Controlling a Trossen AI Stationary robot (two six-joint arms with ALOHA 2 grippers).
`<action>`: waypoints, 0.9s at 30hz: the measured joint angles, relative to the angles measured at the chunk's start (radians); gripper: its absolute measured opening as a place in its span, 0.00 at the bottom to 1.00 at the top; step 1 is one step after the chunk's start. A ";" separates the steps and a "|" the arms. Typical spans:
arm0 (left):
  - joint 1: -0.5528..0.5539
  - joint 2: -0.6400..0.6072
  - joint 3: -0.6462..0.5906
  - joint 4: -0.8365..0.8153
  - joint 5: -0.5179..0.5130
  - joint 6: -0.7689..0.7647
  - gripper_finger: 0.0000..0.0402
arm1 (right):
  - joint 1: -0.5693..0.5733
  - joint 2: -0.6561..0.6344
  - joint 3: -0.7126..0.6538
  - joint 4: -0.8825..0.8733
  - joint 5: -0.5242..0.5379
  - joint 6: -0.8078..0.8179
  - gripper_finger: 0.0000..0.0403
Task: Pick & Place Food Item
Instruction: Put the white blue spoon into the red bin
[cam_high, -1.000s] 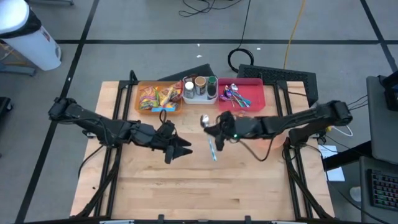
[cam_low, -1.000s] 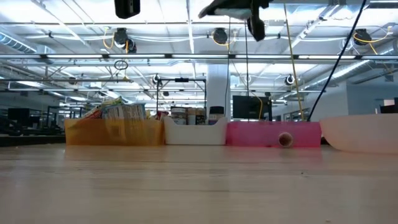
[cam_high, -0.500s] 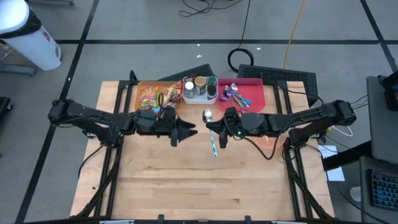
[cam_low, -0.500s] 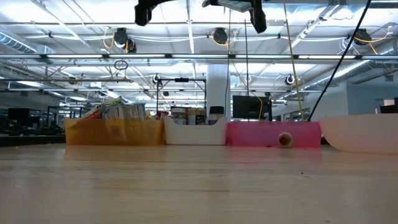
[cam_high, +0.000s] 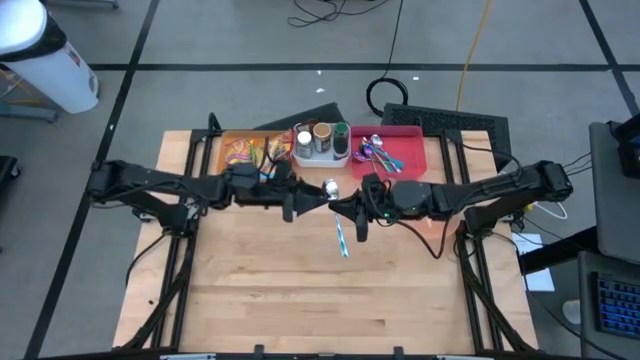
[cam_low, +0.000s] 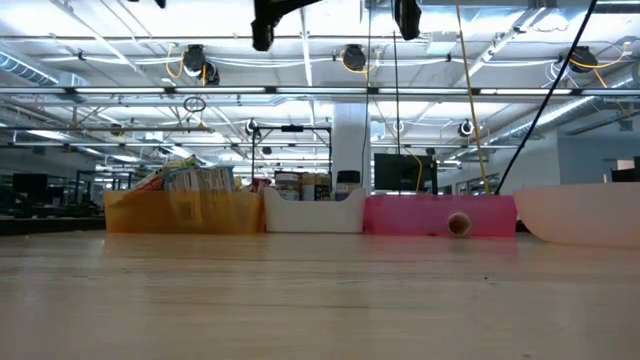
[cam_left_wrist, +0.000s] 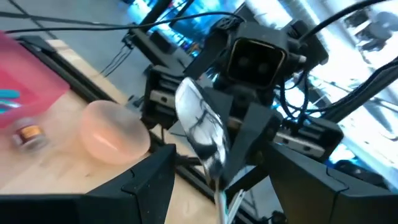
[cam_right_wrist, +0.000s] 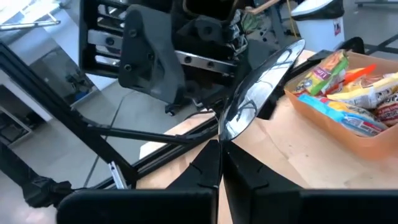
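While the right tool (cam_high: 352, 212) pinches the spoon (cam_high: 337, 215), long axis running front to back, bowl faces the spread left tool (cam_high: 312, 200), just beside.

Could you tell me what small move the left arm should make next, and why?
Probably ease the left end effector forward until its fingers straddle the spoon bowl, then close. The right end effector is shut on the spoon's stem and holds it up above the table, bowl toward the left arm. The left end effector is open and faces the bowl, close to it but not yet around it.
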 joint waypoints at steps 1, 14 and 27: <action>0.003 0.014 0.000 0.025 0.008 -0.001 0.62 | 0.004 0.000 0.000 -0.001 0.000 0.000 0.00; 0.028 0.059 0.000 0.156 0.014 -0.042 0.62 | 0.033 0.000 0.000 -0.010 -0.001 -0.011 0.00; 0.033 0.059 0.001 0.156 0.054 -0.069 0.25 | 0.032 0.000 0.000 -0.014 -0.004 -0.019 0.00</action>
